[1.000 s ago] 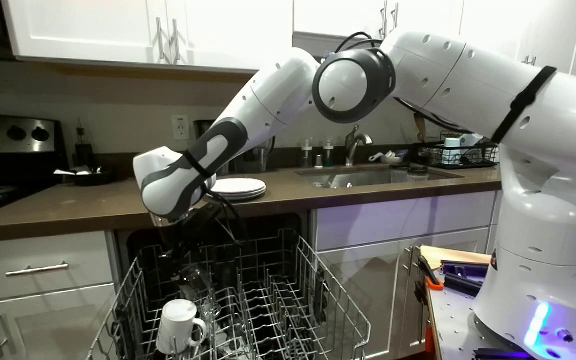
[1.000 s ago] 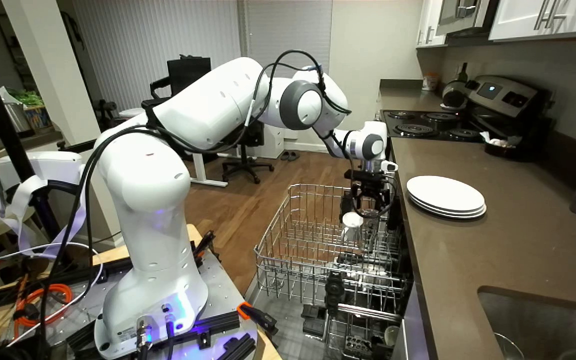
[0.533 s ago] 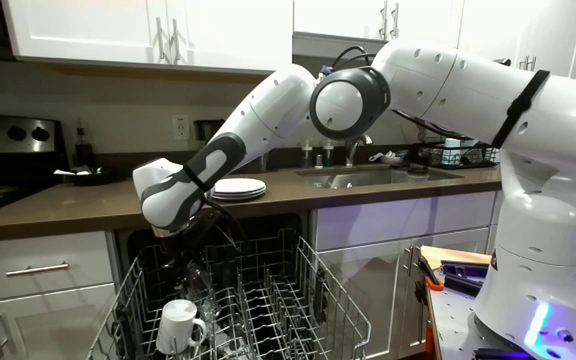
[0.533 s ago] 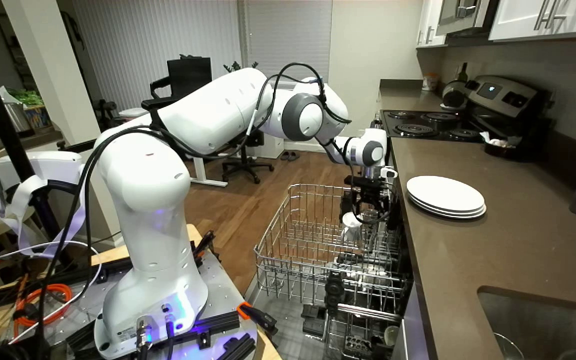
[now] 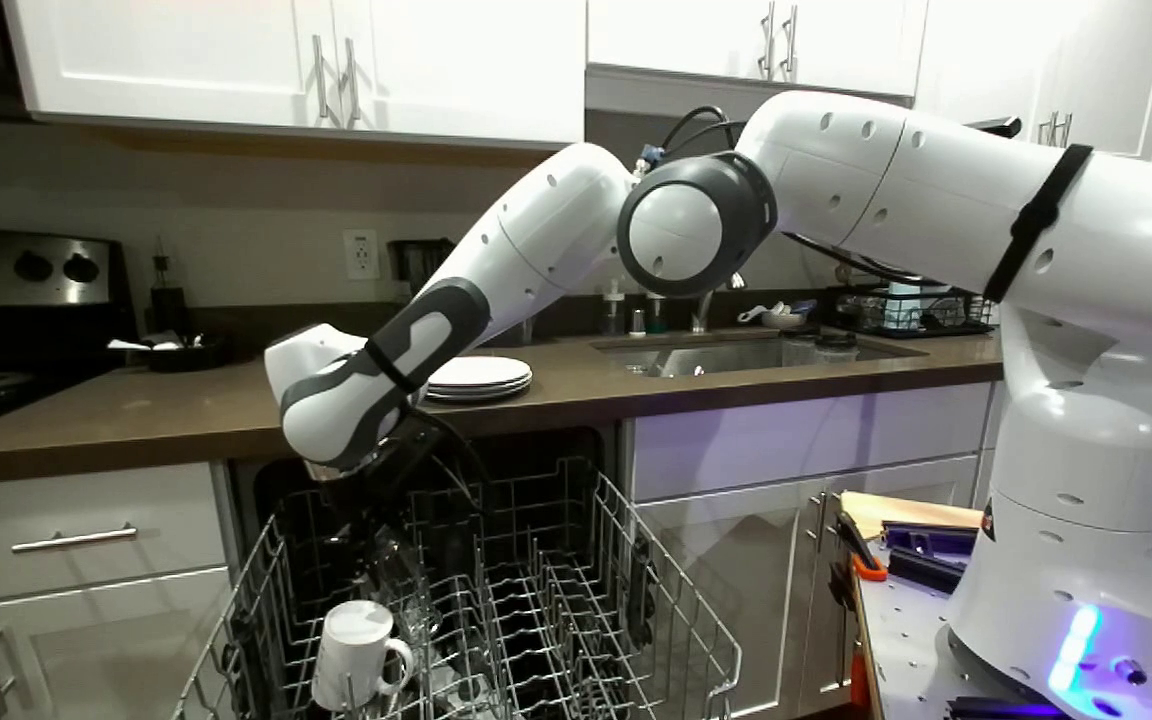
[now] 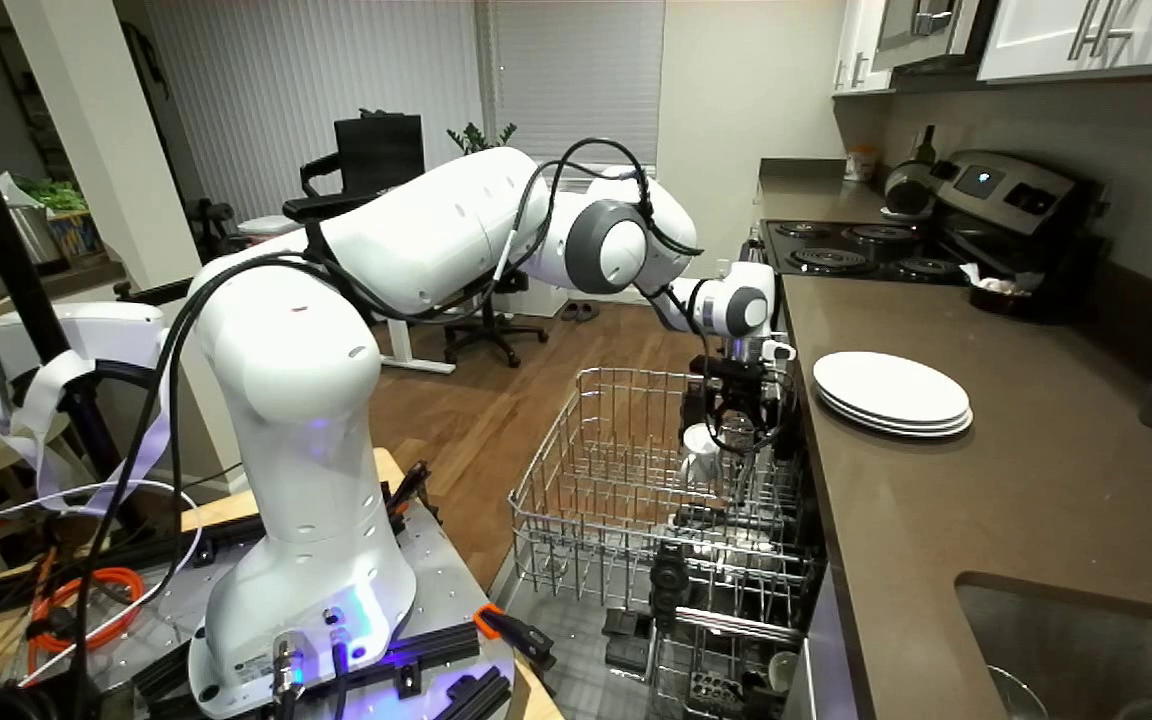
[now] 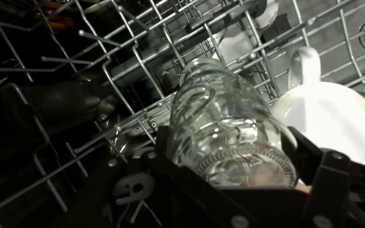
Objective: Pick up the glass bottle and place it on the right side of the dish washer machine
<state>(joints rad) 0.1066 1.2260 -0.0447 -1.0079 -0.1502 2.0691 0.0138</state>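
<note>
Arm [image 5: 698, 228] arched, wrist [image 5: 328, 398] low, end effector [image 7: 230, 145] pointing down (fingers [image 7: 307, 158] parted, grip unclear)

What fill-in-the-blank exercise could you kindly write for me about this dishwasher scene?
In the wrist view, the glass bottle lies between ____ black gripper fingers.
Of that bottle and the mug, the one with a handle is the ____.
The stacked plates on the countertop are coloured ____.
Missing words: two; mug; white.

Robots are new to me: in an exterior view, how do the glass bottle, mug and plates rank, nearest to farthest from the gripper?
1. Glass bottle: straddled by the gripper.
2. Mug: beside the bottle.
3. Plates: stacked on the counter.
</note>
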